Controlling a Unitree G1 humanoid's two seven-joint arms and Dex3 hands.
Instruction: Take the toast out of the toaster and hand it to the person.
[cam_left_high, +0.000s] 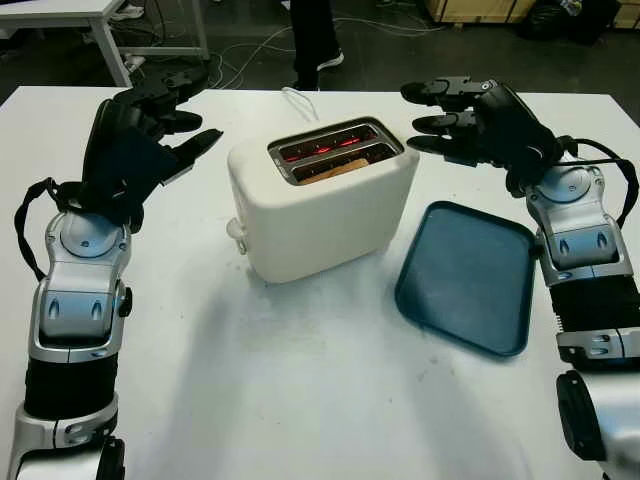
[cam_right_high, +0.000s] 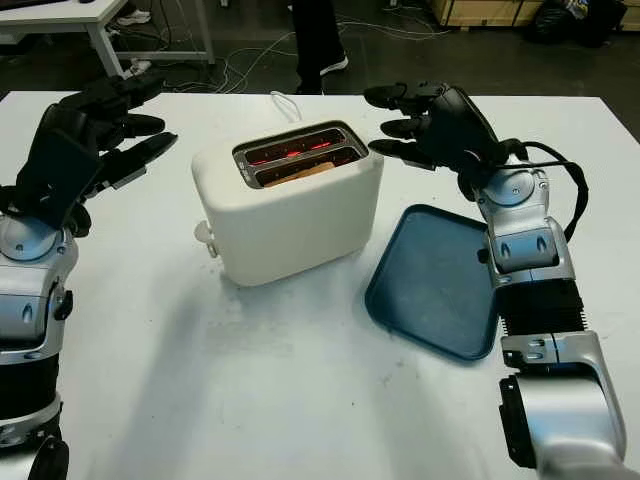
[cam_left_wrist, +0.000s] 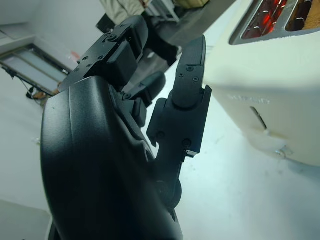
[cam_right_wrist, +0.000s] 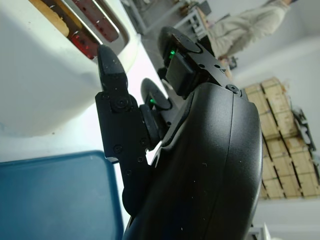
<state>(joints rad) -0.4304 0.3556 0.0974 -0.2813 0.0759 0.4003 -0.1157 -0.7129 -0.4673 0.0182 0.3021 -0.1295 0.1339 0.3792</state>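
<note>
— On the table's left side, what is the left hand (cam_left_high: 150, 120) doing?
— It hangs above the white table (cam_left_high: 300, 400), to the left of the toaster (cam_left_high: 320, 200) and apart from it. It is open and holds nothing; its fingertips point toward the toaster's top corner.

— And at the centre?
— The toaster stands there, cream-coloured, with its two slots facing up. The far slot glows red inside. The toast (cam_left_high: 335, 168) sits in the near slot, a tan edge barely showing at the rim, so it is low in the slot and not lifted.

— Then the right side?
— The right hand (cam_left_high: 465, 118) hovers just beside the toaster's right top corner, not touching it. It too is open and empty, fingers aimed at the slots. Below it a blue tray (cam_left_high: 465, 280) lies flat on the table with nothing on it, near the toaster's right flank.

— Anyone to receive the toast?
— A person's legs (cam_left_high: 312, 40) stand beyond the far edge of the table, behind the toaster.

— So how far along is it?
— By my reckoning, hardly begun. Neither hand has touched the toast. Reaching into the near slot, pinching the slice, lifting it clear and passing it across to the person all remain.
</note>
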